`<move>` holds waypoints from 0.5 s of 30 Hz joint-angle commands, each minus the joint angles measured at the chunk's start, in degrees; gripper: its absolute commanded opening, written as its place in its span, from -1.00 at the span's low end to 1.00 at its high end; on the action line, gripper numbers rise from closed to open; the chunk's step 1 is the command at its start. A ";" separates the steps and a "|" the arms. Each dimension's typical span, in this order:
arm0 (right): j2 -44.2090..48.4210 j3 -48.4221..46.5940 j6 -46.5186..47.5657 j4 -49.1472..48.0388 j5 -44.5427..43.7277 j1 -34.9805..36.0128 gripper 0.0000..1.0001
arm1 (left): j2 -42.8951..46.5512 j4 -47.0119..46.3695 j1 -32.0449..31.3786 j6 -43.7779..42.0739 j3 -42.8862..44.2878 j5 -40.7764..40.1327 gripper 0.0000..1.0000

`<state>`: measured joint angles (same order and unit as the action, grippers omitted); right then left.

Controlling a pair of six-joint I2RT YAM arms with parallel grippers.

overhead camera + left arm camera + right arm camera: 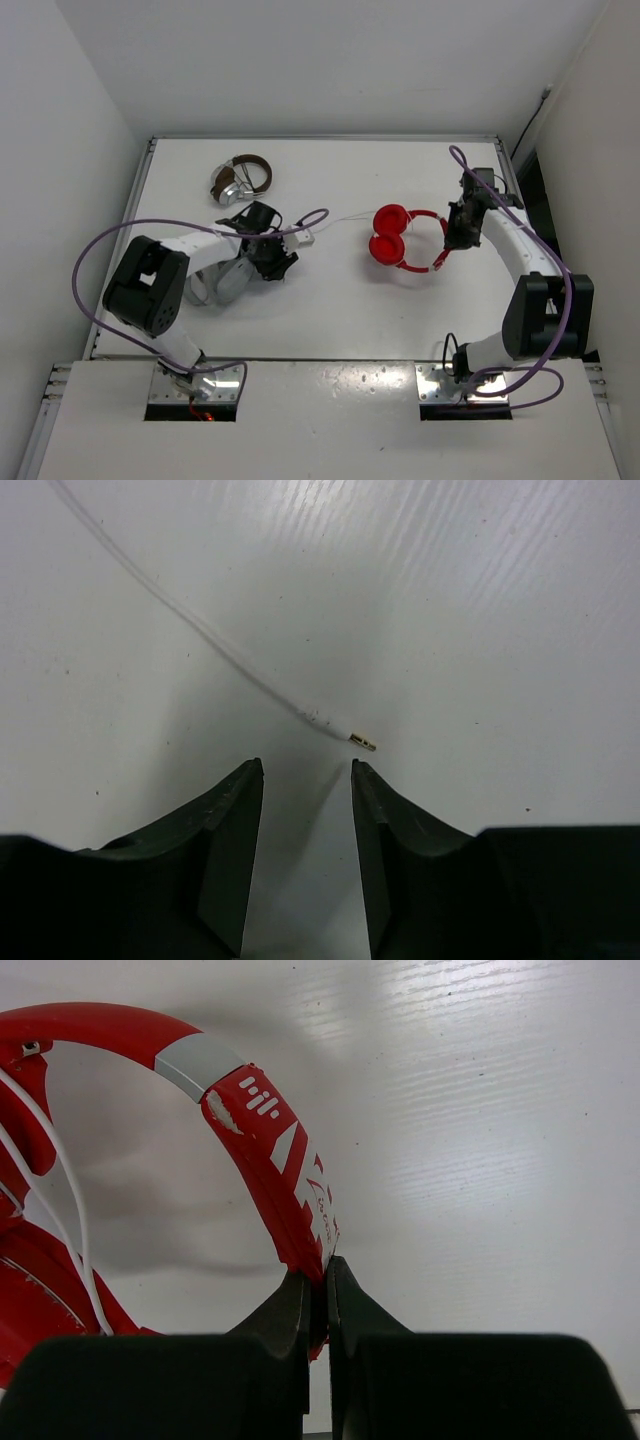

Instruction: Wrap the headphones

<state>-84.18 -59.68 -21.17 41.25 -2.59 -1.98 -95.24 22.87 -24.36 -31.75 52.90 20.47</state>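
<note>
Bright, even light floods the white desk [340, 300]; streaky glare up-right of the cable plug [362, 743], soft grey shadow just below it.

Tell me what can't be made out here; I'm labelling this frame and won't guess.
- Top view: grey-white headphones mostly hidden under the left arm.
- Left wrist view: cable runs off the top edge.
- Right wrist view: red headphones cut off at left, lower headband hidden behind right gripper.

Top camera overhead, whole table [330, 310]; wrist cameras close, low over it; right shares headphones [390, 222].
</note>
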 commanded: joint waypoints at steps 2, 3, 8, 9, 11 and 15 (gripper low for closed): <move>1.39 -0.96 -1.60 -3.46 1.27 0.31 -1.00 | 2.96 -0.90 -2.00 9.23 -1.14 -4.55 -0.09; 1.39 -0.96 -1.60 -3.46 1.27 0.31 -1.00 | 2.17 -0.90 -2.53 10.03 -1.14 -5.17 -0.09; 0.86 -0.96 -1.60 -3.46 1.27 0.31 -1.00 | 1.55 -1.43 -3.33 14.16 -1.14 -4.56 -0.11; 0.86 -0.96 -1.60 -3.46 1.79 0.31 -1.00 | 1.55 -2.12 -3.33 15.91 -1.14 -3.95 -0.11; 0.86 -0.96 -1.60 -3.46 1.80 0.31 -1.00 | 1.55 -2.65 -3.33 17.94 -1.14 -3.95 -0.11; 0.86 -0.96 -1.60 -3.46 1.80 0.31 -1.00 | 1.02 -2.66 -5.25 23.99 -0.61 -6.83 -0.09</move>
<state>-84.18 -59.68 -21.23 40.77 -2.57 -1.98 -94.17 21.17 -28.05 -14.28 52.16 16.10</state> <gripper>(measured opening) 0.024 0.455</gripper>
